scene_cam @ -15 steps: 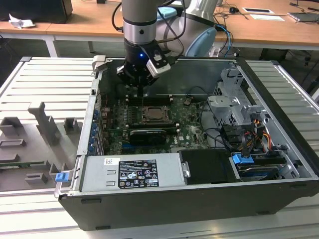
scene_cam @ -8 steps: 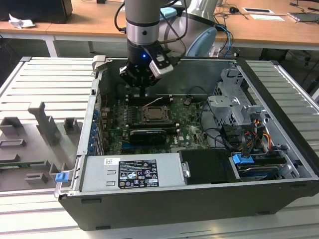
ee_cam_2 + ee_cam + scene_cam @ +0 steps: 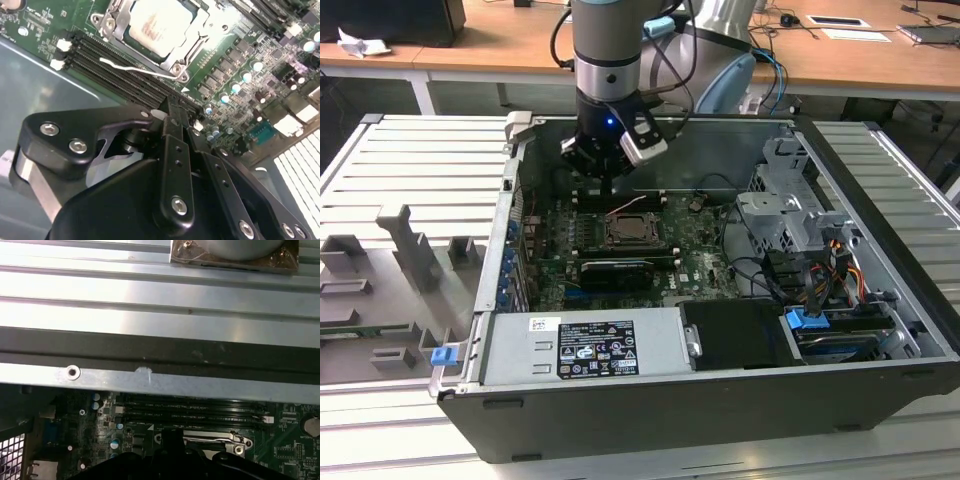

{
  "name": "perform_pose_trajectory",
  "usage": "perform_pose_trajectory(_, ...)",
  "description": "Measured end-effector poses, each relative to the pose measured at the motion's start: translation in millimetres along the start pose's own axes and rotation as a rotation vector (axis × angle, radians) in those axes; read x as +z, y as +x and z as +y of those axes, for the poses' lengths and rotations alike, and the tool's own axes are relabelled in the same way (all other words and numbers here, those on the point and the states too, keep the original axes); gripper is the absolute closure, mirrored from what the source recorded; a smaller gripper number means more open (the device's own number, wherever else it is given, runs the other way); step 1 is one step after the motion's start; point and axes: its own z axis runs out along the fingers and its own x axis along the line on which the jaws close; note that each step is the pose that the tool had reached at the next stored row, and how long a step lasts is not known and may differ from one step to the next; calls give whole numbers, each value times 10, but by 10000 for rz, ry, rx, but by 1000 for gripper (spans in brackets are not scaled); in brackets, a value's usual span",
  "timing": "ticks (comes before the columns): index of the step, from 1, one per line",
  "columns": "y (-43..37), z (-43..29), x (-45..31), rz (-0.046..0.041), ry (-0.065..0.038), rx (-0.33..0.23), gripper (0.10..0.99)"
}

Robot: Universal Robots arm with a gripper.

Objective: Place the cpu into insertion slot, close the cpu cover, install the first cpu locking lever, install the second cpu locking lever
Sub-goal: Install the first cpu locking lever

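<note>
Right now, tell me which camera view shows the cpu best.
The second wrist view: the cpu sits in its socket, its pale metal top in plain sight inside the cpu cover. In the exterior view the socket is small and distant. The first wrist view catches just the socket's metal edge.

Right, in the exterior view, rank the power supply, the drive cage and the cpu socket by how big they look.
1. Power supply, largest, though nearest the camera.
2. Drive cage.
3. Cpu socket, clearly smallest.
</note>
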Motion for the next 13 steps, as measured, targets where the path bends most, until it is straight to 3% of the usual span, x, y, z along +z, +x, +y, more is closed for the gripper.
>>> perform_pose_trajectory(7,-12,-18,131,-3,-50,0,980)
perform_pose_trajectory(13,-12,-22,167,-5,-73,0,980)
